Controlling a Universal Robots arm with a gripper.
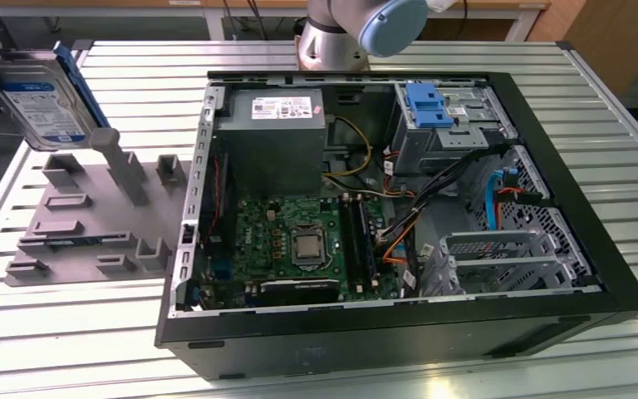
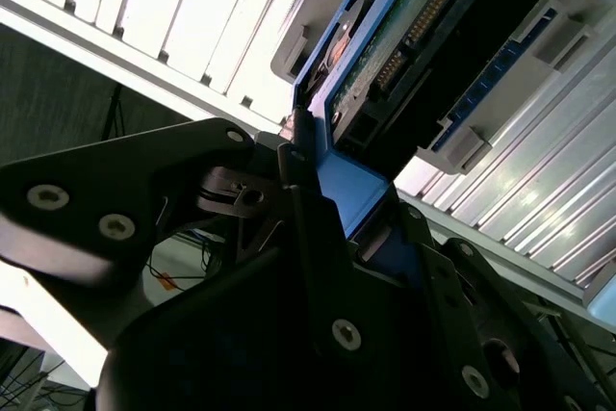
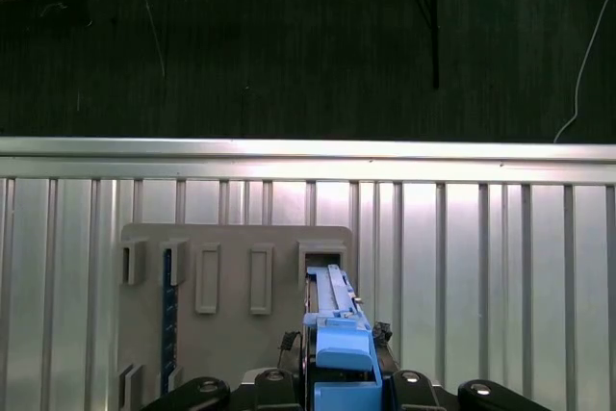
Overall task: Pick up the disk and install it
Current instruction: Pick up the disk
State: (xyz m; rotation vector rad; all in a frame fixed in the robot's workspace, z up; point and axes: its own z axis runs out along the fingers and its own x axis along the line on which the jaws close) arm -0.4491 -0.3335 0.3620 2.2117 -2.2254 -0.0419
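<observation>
While the jaws are clamped hard on its blue bracket [image 2: 348, 194], the disk [image 1: 42, 98] hangs on edge, tilted, at the exterior view's left, above the far corner of the grey block [image 1: 86, 220]; can't tell if it touches a slot. White-and-blue label [image 1: 29, 83] faces out, print too small to read. Second wrist view: green circuit board [image 2: 385, 34] side, bracket pinched from both sides. Open computer case [image 1: 408, 208] sits just beside the block on the slatted tabletop [image 1: 64, 332], white sticker [image 1: 283, 106] on its power supply [image 1: 269, 154]. Jaws mostly cut off at the exterior view's edge.
</observation>
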